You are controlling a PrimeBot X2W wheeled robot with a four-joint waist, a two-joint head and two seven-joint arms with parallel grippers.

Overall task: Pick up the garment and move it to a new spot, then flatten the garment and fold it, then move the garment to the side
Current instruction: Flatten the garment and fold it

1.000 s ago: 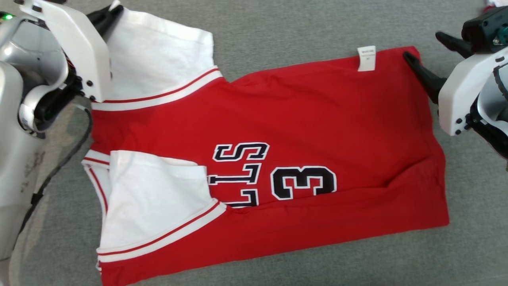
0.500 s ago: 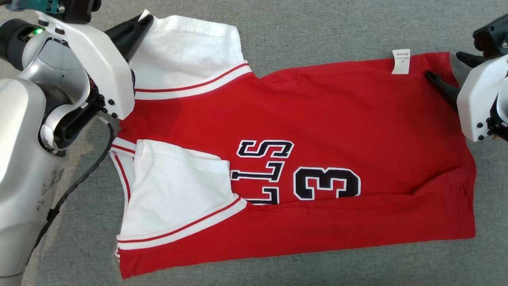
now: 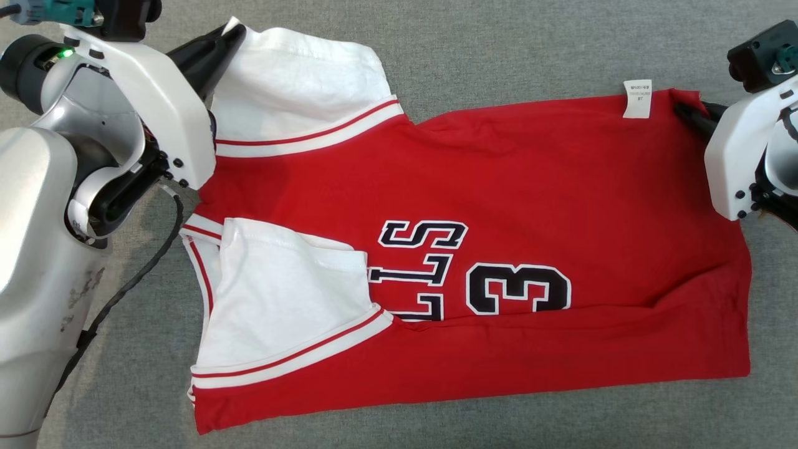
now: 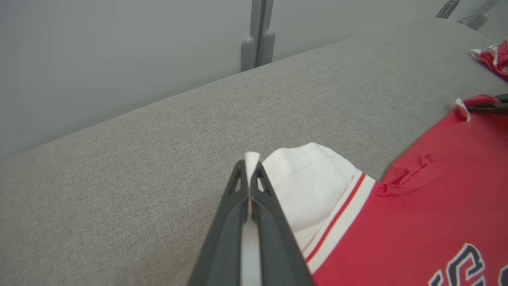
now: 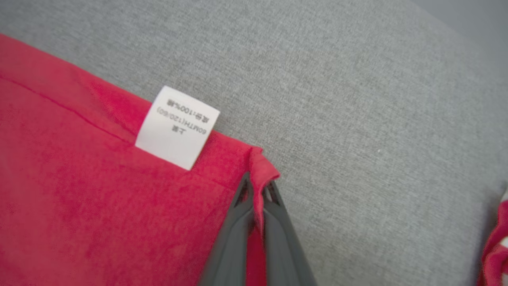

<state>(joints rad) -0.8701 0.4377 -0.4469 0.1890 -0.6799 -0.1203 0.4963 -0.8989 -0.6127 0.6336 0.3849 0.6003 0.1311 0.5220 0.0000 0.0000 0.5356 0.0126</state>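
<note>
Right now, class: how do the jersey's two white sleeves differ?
The far sleeve sticks out past the red body, its corner pinched by the left tool; the near sleeve lies folded onto the body, hiding some lettering, ungripped. Both are white with red-striped trim.

free: grey surface (image 3: 499,50) around jersey (image 3: 530,187) | obstacle: another red cloth (image 5: 494,246) beyond its hem corner

Garment (image 3: 530,174) lettering (image 3: 416,273) partly under sleeve (image 3: 280,293).
</note>
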